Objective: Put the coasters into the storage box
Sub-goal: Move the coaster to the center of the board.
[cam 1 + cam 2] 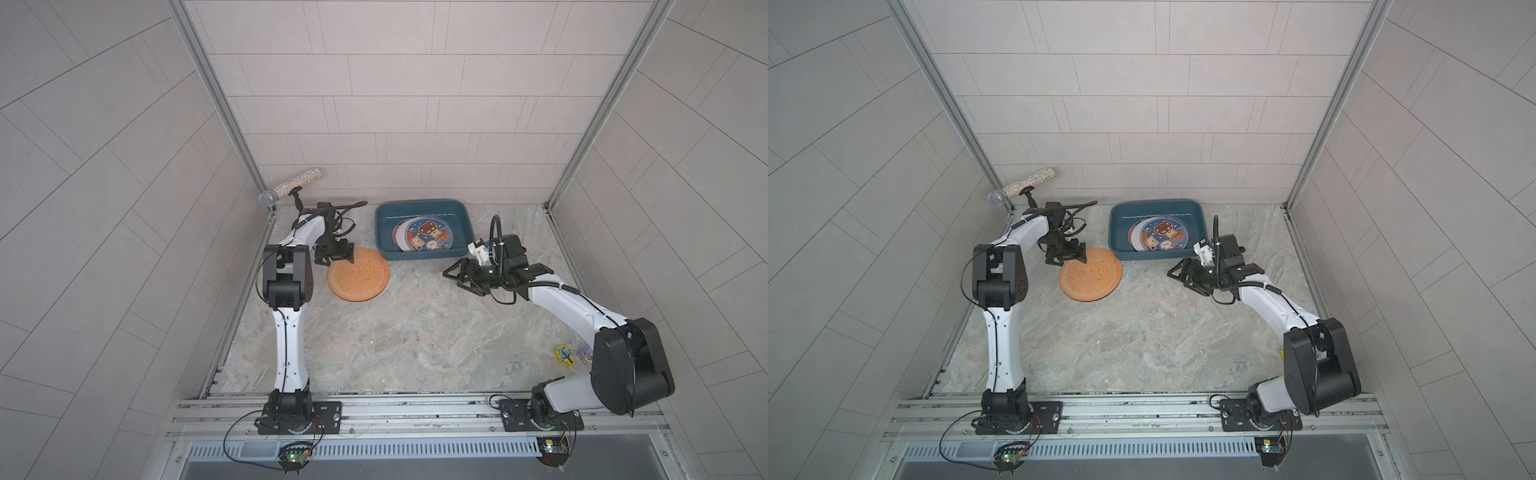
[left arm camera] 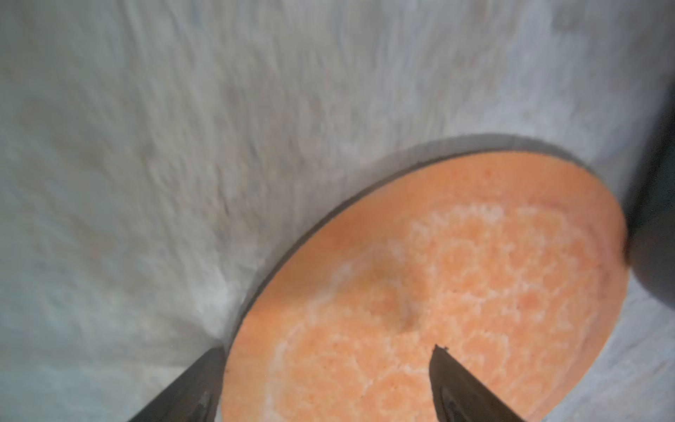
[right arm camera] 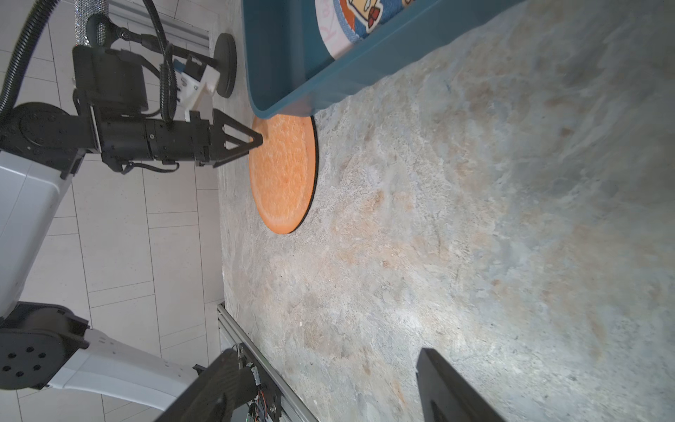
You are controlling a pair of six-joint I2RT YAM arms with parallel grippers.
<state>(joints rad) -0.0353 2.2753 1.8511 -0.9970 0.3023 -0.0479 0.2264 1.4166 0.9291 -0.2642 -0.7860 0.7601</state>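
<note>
An orange coaster [image 1: 358, 274] [image 1: 1091, 274] lies flat on the stone table, its far edge by the front-left corner of the teal storage box [image 1: 384, 237] [image 1: 1198, 216] [image 3: 347, 84]. Printed coasters [image 1: 424, 235] [image 1: 1160, 235] [image 3: 350, 22] lie stacked inside the box. My left gripper [image 1: 337, 259] [image 1: 1069, 261] [image 2: 328, 349] is open, low over the orange coaster's [image 2: 438, 285] left edge. One finger is over the mat, the other just outside its rim. My right gripper [image 1: 453, 279] [image 1: 1177, 276] [image 3: 327, 352] is open and empty, hovering right of the box's front.
A glittery microphone [image 1: 291, 187] stands on a holder at the back left, its black round base [image 3: 224, 65] behind the left arm. A small yellow sticker [image 1: 564, 354] lies near the right arm's elbow. An aluminium rail [image 1: 415, 409] runs along the table's front.
</note>
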